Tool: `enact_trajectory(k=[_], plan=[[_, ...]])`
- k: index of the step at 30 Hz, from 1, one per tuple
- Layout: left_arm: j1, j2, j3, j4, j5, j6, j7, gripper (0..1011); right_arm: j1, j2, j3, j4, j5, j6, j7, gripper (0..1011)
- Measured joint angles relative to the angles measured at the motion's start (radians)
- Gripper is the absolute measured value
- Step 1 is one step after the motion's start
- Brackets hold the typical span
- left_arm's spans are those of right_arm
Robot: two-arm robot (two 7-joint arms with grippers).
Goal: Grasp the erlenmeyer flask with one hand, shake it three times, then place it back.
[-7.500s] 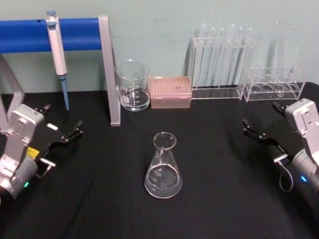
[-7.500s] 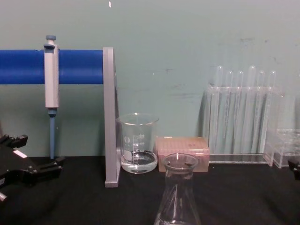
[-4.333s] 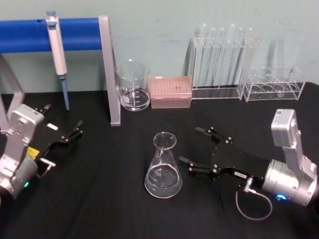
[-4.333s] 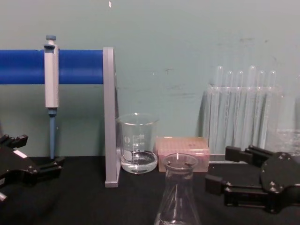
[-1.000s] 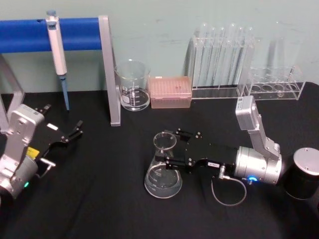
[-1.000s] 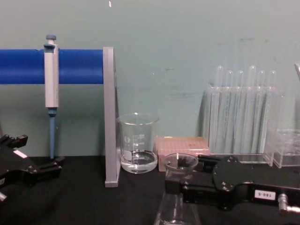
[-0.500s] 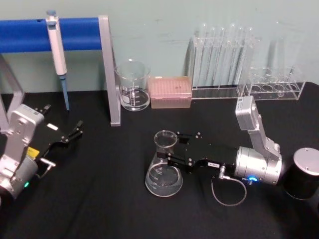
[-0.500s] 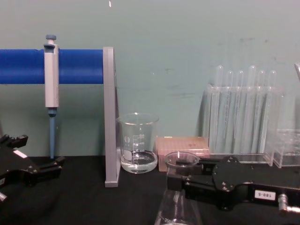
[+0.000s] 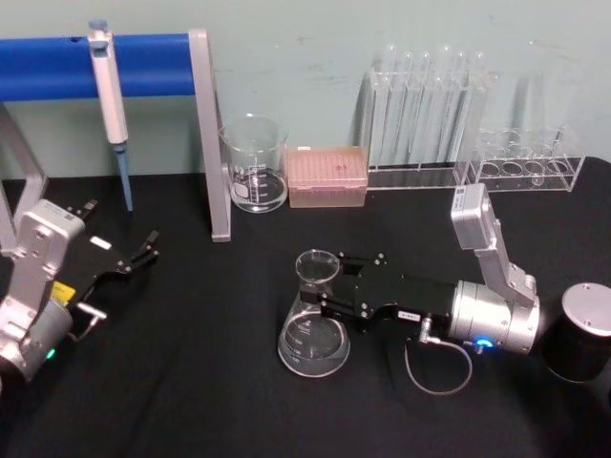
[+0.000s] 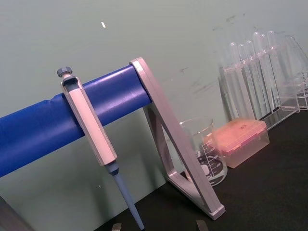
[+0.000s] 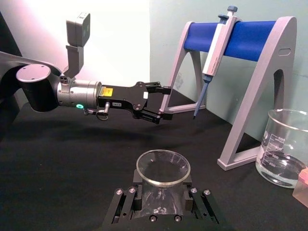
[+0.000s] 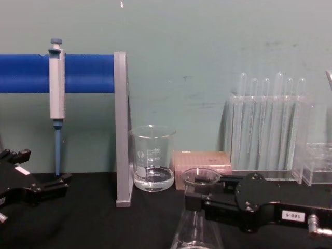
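Evidently the neck is the part to take: the right gripper (image 9: 325, 283) reaches in level from the robot's right, and its two slim fingers are clamped on the narrow neck of the erlenmeyer flask (image 9: 312, 334), just under the rim. There the glass is slender enough to span, and the flared lip should keep it from slipping down. The flask stands upright near the middle of the black cloth (image 9: 210, 382) with a little clear liquid in its wide base. Whether that base rests on the cloth or hangs just off it, I cannot tell. A grip this high leaves the heavy bottom free to swing, so I judge the shaking calls for short, gentle strokes. The left gripper (image 11: 166, 101) is parked well to the left, fingers apart. Behind the flask stand a graduated beaker (image 9: 255, 164), a pink tip box (image 9: 326, 176) just beside it, and a test tube rack (image 9: 430, 124) further right. A pipette (image 9: 109, 91) hangs on the blue stand (image 9: 57, 67) at the back left. All are well apart from the flask, so nothing blocks a lift, though a wide backward swing would near the beaker. The black cylinder (image 9: 582, 343) close by the right arm's wrist is a joint of that arm.
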Motion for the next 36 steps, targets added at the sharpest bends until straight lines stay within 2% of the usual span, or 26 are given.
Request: enact_trajectory(k=[7, 15, 19, 27, 36], plan=[[0.000, 0.000, 0.000, 0.000, 0.000, 0.000, 0.000, 1001, 0.000, 0.000, 0.000, 0.000, 0.000, 0.000, 0.000, 448], [0.000, 0.000, 0.000, 0.000, 0.000, 0.000, 0.000, 1001, -0.011, 0.013, 0.015, -0.044, 0.005, -0.009, -0.023, 448], [0.000, 0.000, 0.000, 0.000, 0.000, 0.000, 0.000, 1001, -0.022, 0.025, 0.032, -0.089, 0.008, -0.010, -0.053, 449], [0.000, 0.000, 0.000, 0.000, 0.000, 0.000, 0.000, 1001, -0.054, 0.044, 0.090, -0.197, 0.022, -0.008, -0.134, 448], [0.000, 0.000, 0.000, 0.000, 0.000, 0.000, 0.000, 1001, -0.091, 0.051, 0.143, -0.267, 0.040, 0.001, -0.204, 448]])
